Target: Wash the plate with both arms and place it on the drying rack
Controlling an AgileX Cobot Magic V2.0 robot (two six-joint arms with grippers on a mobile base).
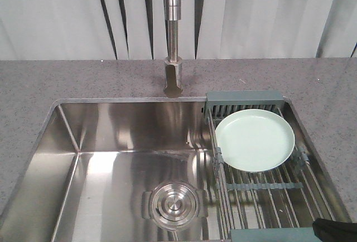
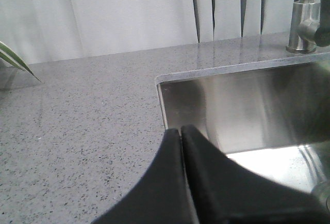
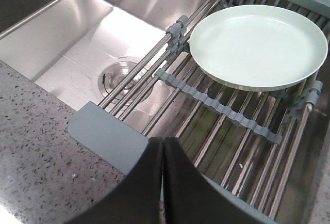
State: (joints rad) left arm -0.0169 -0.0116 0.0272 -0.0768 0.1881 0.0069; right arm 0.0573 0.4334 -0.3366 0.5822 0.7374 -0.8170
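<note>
The pale mint-green plate [image 1: 255, 140] lies flat on the far half of the drying rack [image 1: 268, 194], which spans the right side of the steel sink [image 1: 100, 158]. In the right wrist view the plate [image 3: 258, 46] rests on the rack's wires [image 3: 216, 126]. My right gripper [image 3: 163, 140] is shut and empty, hovering over the rack's near end bar [image 3: 111, 136], well short of the plate. A black bit of that arm [image 1: 336, 229] shows at the front view's lower right. My left gripper [image 2: 180, 130] is shut with nothing in it, above the sink's left corner [image 2: 161, 82].
A steel faucet [image 1: 173, 35] stands behind the sink's middle. The drain strainer [image 1: 173, 203] sits in the basin floor. Grey speckled countertop [image 1: 56, 80] surrounds the sink. A striped plant leaf [image 2: 13, 59] pokes in at the left. Pale curtains hang behind.
</note>
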